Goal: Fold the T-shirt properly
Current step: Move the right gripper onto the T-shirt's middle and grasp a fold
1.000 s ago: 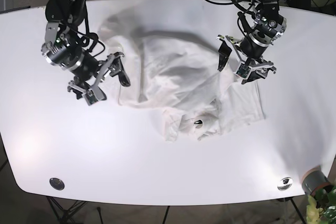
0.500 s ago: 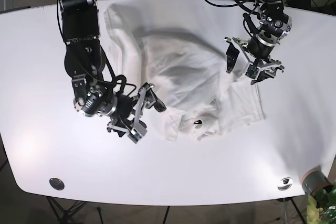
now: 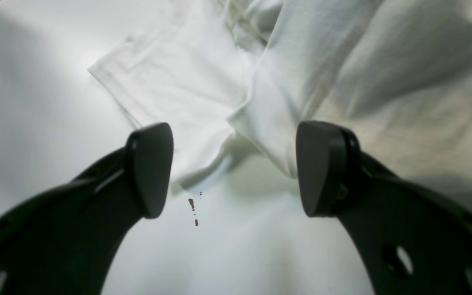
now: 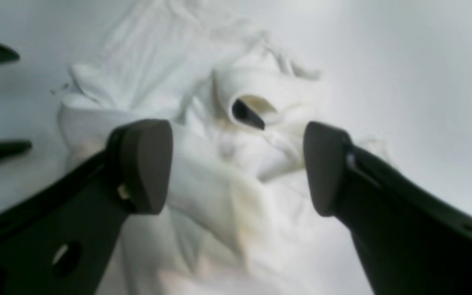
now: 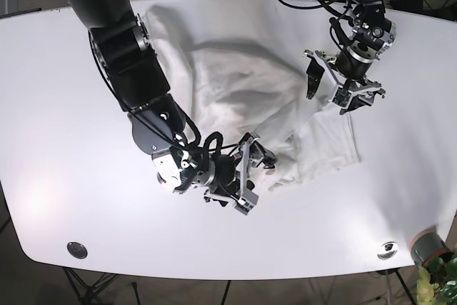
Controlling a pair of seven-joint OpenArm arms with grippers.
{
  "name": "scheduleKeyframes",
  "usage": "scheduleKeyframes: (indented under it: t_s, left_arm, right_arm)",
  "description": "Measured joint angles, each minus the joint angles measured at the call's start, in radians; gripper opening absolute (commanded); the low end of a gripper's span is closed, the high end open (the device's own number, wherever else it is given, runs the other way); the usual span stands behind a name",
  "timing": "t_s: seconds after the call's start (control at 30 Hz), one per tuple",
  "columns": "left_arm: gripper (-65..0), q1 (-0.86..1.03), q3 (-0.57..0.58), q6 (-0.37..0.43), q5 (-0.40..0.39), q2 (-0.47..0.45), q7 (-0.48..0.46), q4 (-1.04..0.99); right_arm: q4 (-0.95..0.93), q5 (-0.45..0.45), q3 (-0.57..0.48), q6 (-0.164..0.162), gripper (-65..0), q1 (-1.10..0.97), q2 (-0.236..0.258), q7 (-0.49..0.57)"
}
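The white T-shirt (image 5: pixel 235 91) lies crumpled on the white table (image 5: pixel 57 141). My right gripper (image 5: pixel 253 173) hovers open over the shirt's bunched lower edge. In the right wrist view the right gripper (image 4: pixel 236 164) straddles rumpled folds of the T-shirt (image 4: pixel 158 73), which show a small dark mark (image 4: pixel 248 114). My left gripper (image 5: pixel 325 91) is open at the shirt's right side. In the left wrist view the left gripper (image 3: pixel 236 170) frames a flat flap of the T-shirt (image 3: pixel 178 94) and a fold edge just above the bare table. Neither gripper holds cloth.
Two metal studs (image 5: pixel 77 250) (image 5: pixel 388 249) sit near the table's front edge. A grey pot (image 5: pixel 428 246) with a plant stands off the front right corner. Tiny red-brown specks (image 3: pixel 193 203) mark the table under the left gripper.
The right arm swept from the table's left side across to the shirt's lower middle. The left gripper stayed open and shifted only slightly at the right side.
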Motion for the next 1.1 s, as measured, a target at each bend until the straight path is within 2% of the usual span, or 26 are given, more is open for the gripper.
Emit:
scheduleKeyframes:
  t_s: [0.1, 0.17, 0.37, 0.47, 0.63, 0.7, 0.77, 0.93, 1.1]
  left_arm:
    - [-21.1, -0.001, 0.0, 0.0, 0.0, 0.0, 0.001, 0.0]
    - [-21.1, 0.0, 0.0, 0.0, 0.0, 0.0, 0.001, 0.0]
    - [-21.1, 0.0, 0.0, 0.0, 0.0, 0.0, 0.001, 0.0]
    - [-21.1, 0.0, 0.0, 0.0, 0.0, 0.0, 0.0, 0.0]
    - [-21.1, 0.0, -0.001, 0.0, 0.0, 0.0, 0.0, 0.0]
    - [-21.1, 0.0, -0.001, 0.0, 0.0, 0.0, 0.0, 0.0]
    - [-21.1, 0.0, -0.001, 0.0, 0.0, 0.0, 0.0, 0.0]
    - [-21.1, 0.015, 0.001, 0.0, 0.0, 0.0, 0.0, 0.0]
    - [-21.1, 0.018, 0.001, 0.0, 0.0, 0.0, 0.003, 0.0]
  right_arm:
    - [-0.081, -0.016, -0.001, -0.003, -18.4, 0.03, -0.022, 0.04]
    - [-0.124, -0.068, 0.0, -0.006, -18.4, 0.043, -0.041, 0.069]
    - [-0.243, -0.291, 0.0, -0.002, -18.4, 0.049, -0.148, 0.172]
    - [-0.283, -0.326, 0.0, 0.008, -18.4, 0.05, -0.172, 0.224]
    - [-0.356, -0.343, 0.003, -0.004, -18.4, 0.059, -0.161, 0.296]
    - [-0.402, -0.348, 0.005, -0.05, -18.4, 0.062, -0.153, 0.336]
    - [-0.431, -0.348, 0.005, -0.071, -18.4, 0.069, -0.15, 0.375]
    - [-0.462, -0.348, 0.005, -0.088, -18.4, 0.08, -0.159, 0.406]
    - [-0.462, -0.344, 0.005, -0.087, -18.5, 0.08, -0.162, 0.41]
